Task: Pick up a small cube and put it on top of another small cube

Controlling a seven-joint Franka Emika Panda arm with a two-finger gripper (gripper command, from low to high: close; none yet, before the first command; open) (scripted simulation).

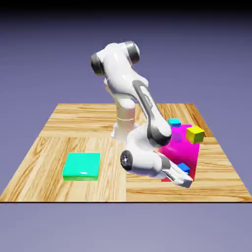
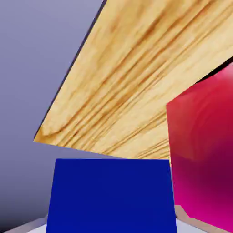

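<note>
The small cube [image 1: 184, 168], dark blue, sits low at the exterior view's right, against the front of the tall magenta block [image 1: 183, 146]. My gripper [image 1: 186, 178] reaches down at a slant there and is shut on this cube. In the hand view the small cube [image 2: 111, 195] fills the bottom middle and hides most of my fingers. The magenta block [image 2: 205, 154] rises close on that view's right. The other small cube [image 1: 195, 134], yellow, shows by the magenta block's far upper edge. I cannot tell whether it rests on the block or behind it.
A cyan cube [image 1: 174, 122] lies behind the magenta block. A flat green block [image 1: 82, 166] lies on the wooden table [image 1: 74, 123] at the exterior view's left. The table's front edge [image 1: 162, 201] runs just below my gripper.
</note>
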